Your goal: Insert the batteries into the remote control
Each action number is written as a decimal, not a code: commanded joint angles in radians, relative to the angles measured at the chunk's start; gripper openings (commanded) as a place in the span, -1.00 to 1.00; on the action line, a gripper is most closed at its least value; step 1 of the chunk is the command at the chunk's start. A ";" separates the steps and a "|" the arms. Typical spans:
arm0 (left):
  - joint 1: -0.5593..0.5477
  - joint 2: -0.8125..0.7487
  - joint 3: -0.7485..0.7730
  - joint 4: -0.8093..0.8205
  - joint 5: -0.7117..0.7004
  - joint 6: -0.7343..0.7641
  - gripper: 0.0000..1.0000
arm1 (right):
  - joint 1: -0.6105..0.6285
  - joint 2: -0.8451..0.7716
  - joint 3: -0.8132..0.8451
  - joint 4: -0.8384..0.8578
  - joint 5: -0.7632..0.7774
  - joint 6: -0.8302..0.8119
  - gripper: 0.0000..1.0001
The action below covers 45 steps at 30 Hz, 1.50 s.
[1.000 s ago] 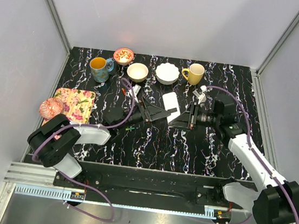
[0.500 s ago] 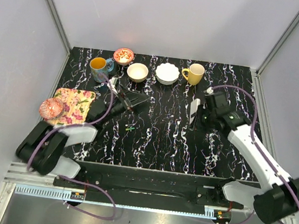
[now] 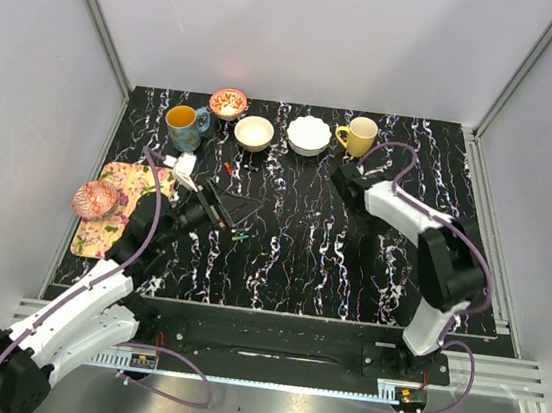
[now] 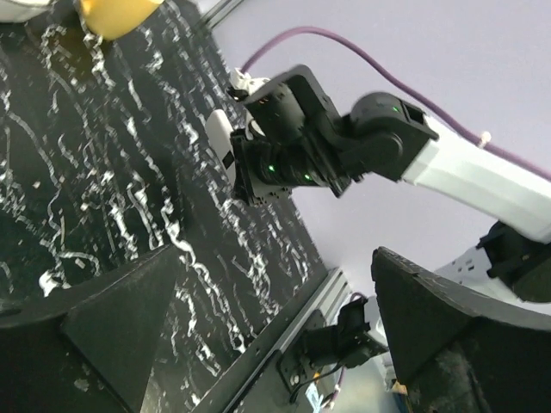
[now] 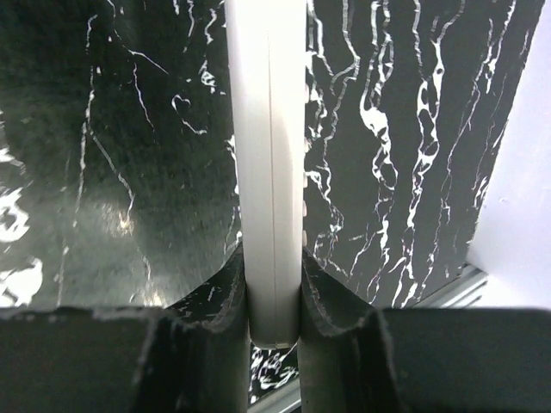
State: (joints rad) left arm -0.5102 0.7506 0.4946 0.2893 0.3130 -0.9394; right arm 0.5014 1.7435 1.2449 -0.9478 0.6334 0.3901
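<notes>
**Setting.** Black table (image 3: 288, 269) with white veining, closed in by pale grey walls.

**Far edge, in a row.** Blue mug (image 3: 182, 127), red patterned bowl (image 3: 228, 103), cream bowl (image 3: 254, 132), white bowl (image 3: 308, 135), yellow mug (image 3: 358, 135).

**Left edge.** Flowered mat (image 3: 137, 192).

**Remote control** (image 5: 269, 155). A white slab seen edge-on, pinched across its broad faces by the right claw (image 5: 274, 288). It is over the far middle of the table, near the yellow mug. This grip leaves its thin edges free, not its faces.

**Left claw** (image 3: 239, 205). Its jaws are spread wide with nothing between them, left of centre, probably ready to fetch a battery.

**Small green-tipped piece** (image 3: 240, 234). It lies just beside the left claw and is too small to identify.

**Writing.** None readable.
</notes>
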 commanded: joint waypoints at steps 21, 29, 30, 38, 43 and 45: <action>-0.001 -0.131 -0.062 -0.179 0.003 0.034 0.98 | 0.012 0.341 0.188 0.017 -0.166 -0.131 -0.26; -0.001 -0.111 -0.067 -0.170 0.005 0.028 0.98 | 0.057 0.257 0.206 0.026 -0.267 -0.086 0.45; -0.001 -0.112 -0.067 -0.170 0.006 0.028 0.98 | 0.074 0.251 0.224 0.026 -0.291 -0.080 0.47; -0.001 -0.134 -0.035 -0.288 -0.090 0.068 0.98 | 0.111 -0.049 0.216 0.105 -0.402 0.022 0.57; -0.001 -0.065 0.071 -0.536 -0.242 0.146 0.98 | 0.111 -0.451 -0.056 0.288 -0.357 0.046 0.62; -0.001 -0.040 0.102 -0.596 -0.297 0.154 0.98 | 0.111 -0.565 -0.244 0.357 -0.363 0.044 0.62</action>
State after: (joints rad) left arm -0.5106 0.6685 0.4934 -0.1528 0.1638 -0.8436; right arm 0.6144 1.4052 1.2411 -0.7246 0.2699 0.3943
